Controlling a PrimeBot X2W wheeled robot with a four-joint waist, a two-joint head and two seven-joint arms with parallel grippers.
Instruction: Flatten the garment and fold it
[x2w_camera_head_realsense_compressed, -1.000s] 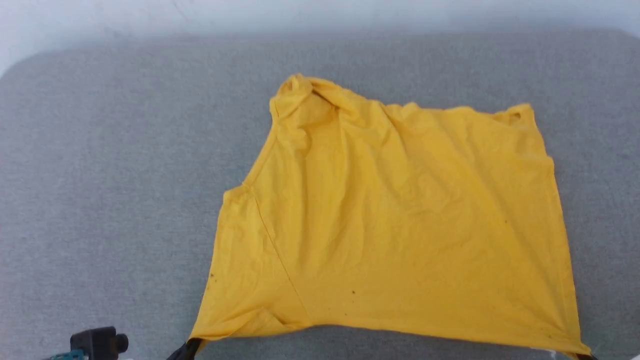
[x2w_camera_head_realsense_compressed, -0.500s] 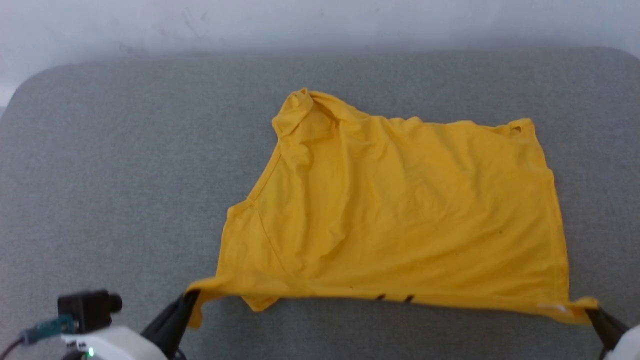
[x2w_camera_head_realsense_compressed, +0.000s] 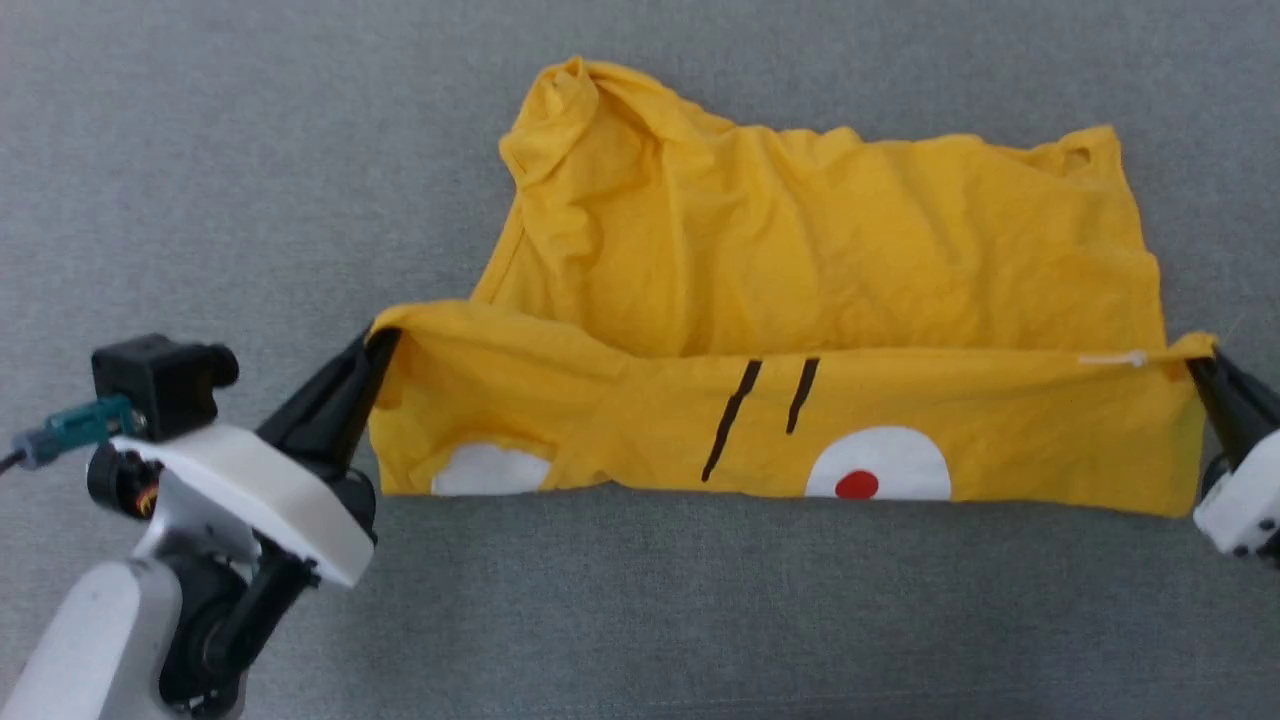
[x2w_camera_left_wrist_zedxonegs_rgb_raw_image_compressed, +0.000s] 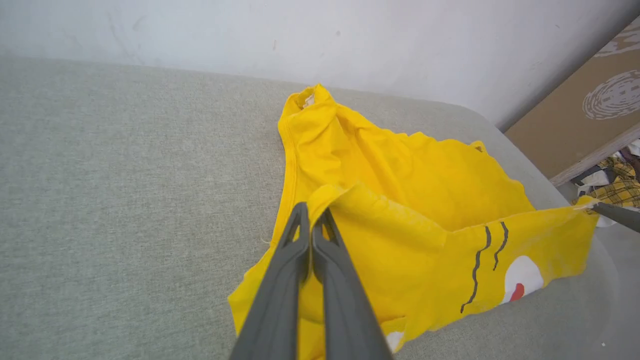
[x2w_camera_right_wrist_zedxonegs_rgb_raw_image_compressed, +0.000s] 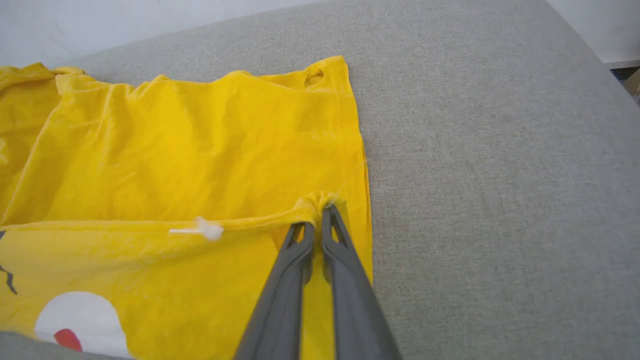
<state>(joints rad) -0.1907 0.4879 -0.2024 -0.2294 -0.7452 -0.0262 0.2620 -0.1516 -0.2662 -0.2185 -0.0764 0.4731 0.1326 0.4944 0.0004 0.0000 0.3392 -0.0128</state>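
Over the middle of the grey cloth-covered surface (x2w_camera_head_realsense_compressed: 640, 620), the left tool (x2w_camera_head_realsense_compressed: 383, 338) and the right tool (x2w_camera_head_realsense_compressed: 1197, 362) are each pressed together. Each pinches a near corner of the soft, bright yellow, cartoon-print T-shirt (x2w_camera_head_realsense_compressed: 800, 250), holding that edge raised. Toward the far edge the shirt lies rumpled and bunched at its left. Folding over that could trap creases, and the thin fabric might slip from either pinch.

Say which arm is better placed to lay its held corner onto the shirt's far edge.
Right, probably. The right gripper, shut on a garment corner, has flat fabric and a square far corner ahead; the left gripper, also shut on one, faces a bunched, skewed far side.
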